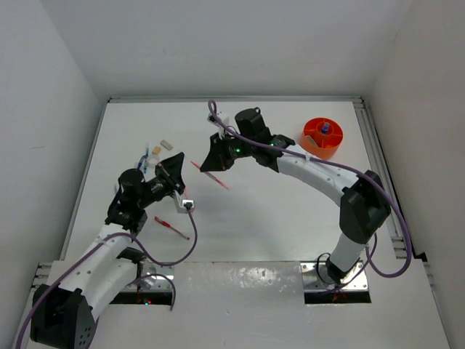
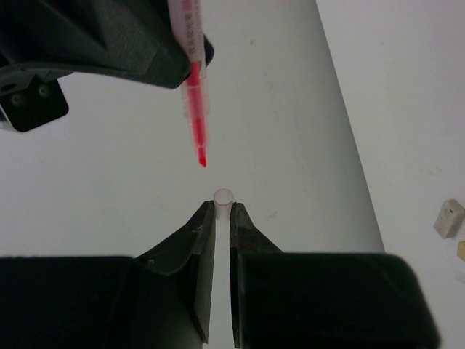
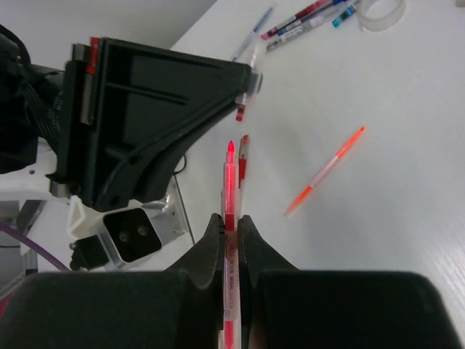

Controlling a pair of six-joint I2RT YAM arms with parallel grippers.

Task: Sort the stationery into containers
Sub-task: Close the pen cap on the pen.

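Note:
My right gripper (image 3: pixel 231 222) is shut on a red highlighter pen (image 3: pixel 230 178), which it holds above the table with the bare red tip pointing at the left gripper. My left gripper (image 2: pixel 223 207) is shut on a small clear tube that looks like a pen cap (image 2: pixel 223 196). The red tip (image 2: pixel 201 156) hangs a short way in front of the cap and does not touch it. In the top view both grippers (image 1: pixel 174 171) (image 1: pixel 215 156) meet mid-table. The orange tub (image 1: pixel 322 145) stands far right with a blue-capped bottle (image 1: pixel 325 129) inside.
A second red pen (image 1: pixel 172 227) (image 3: pixel 327 171) lies loose on the table near the left arm. Several blue-and-white pens (image 3: pixel 301 20) and a clear ring (image 3: pixel 383 10) lie at the far left. A beige block (image 1: pixel 166 145) (image 2: pixel 448 218) sits beside them.

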